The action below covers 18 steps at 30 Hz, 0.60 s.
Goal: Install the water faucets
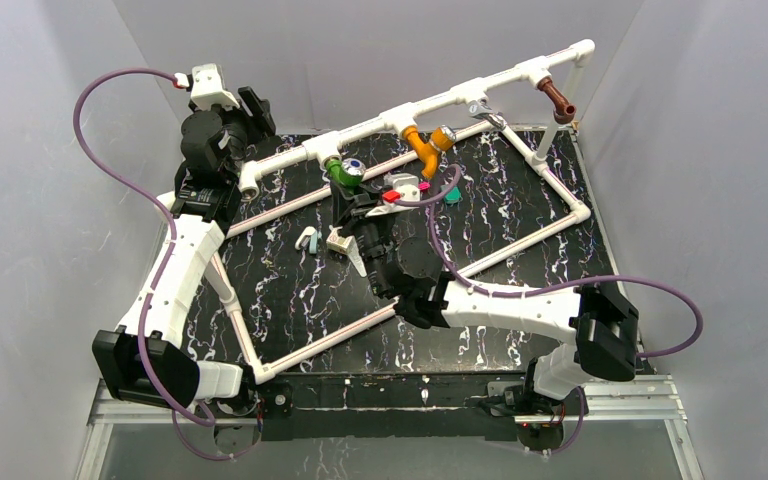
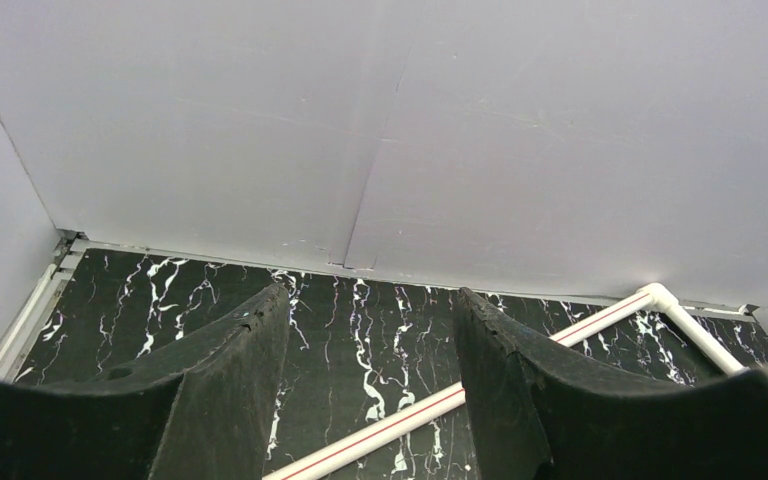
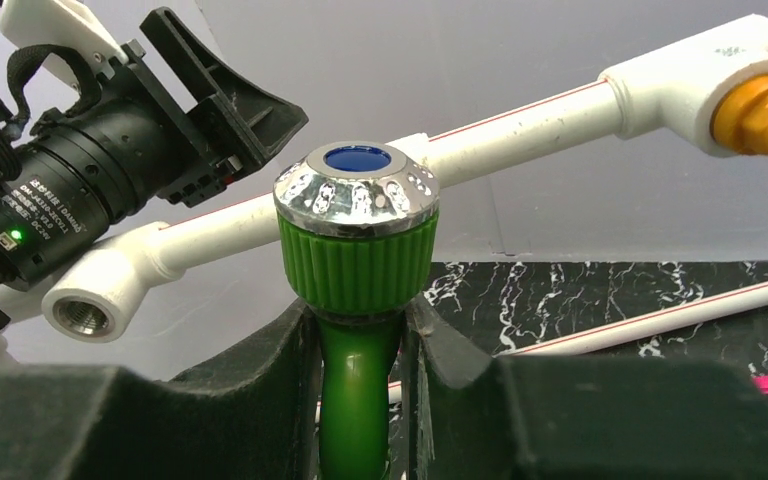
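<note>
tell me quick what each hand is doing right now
Left hand: open, holding nothing.
Right hand: closed on the green faucet.

I have the green elbow-shaped plastic tap (image 1: pixel 341 172), orange plastic tap (image 1: pixel 422 148) and brown plastic tap (image 1: pixel 558 100) left to right along the white pipe rail (image 1: pixel 360 133) at the back of the black marbled tabletop (image 1: pixel 300 290).
</note>
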Each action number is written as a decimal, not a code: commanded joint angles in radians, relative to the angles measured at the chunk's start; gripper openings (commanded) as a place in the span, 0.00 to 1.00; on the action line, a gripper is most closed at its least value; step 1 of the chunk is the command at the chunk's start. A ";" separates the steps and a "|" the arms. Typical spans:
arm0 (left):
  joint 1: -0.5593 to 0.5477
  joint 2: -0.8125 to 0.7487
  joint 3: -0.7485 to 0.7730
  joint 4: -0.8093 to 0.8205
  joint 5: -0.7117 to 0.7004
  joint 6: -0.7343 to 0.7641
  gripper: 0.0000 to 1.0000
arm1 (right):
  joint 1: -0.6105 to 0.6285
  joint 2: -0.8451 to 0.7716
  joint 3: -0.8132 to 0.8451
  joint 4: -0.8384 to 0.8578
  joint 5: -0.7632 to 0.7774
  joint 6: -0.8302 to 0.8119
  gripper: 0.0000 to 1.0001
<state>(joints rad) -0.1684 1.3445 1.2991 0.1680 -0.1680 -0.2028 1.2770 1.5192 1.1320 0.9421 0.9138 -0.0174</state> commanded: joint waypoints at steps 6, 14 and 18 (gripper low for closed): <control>0.009 0.153 -0.139 -0.273 0.005 -0.006 0.58 | -0.005 0.004 0.058 -0.037 0.117 0.207 0.01; 0.009 0.154 -0.139 -0.271 0.009 -0.007 0.58 | -0.005 -0.008 0.079 -0.104 0.139 0.337 0.01; 0.009 0.151 -0.139 -0.271 0.008 -0.008 0.58 | -0.005 -0.010 0.087 -0.188 0.153 0.442 0.01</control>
<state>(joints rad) -0.1680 1.3445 1.2991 0.1692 -0.1650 -0.2047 1.2797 1.5192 1.1755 0.8490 1.0149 0.3004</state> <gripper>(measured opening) 0.580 0.372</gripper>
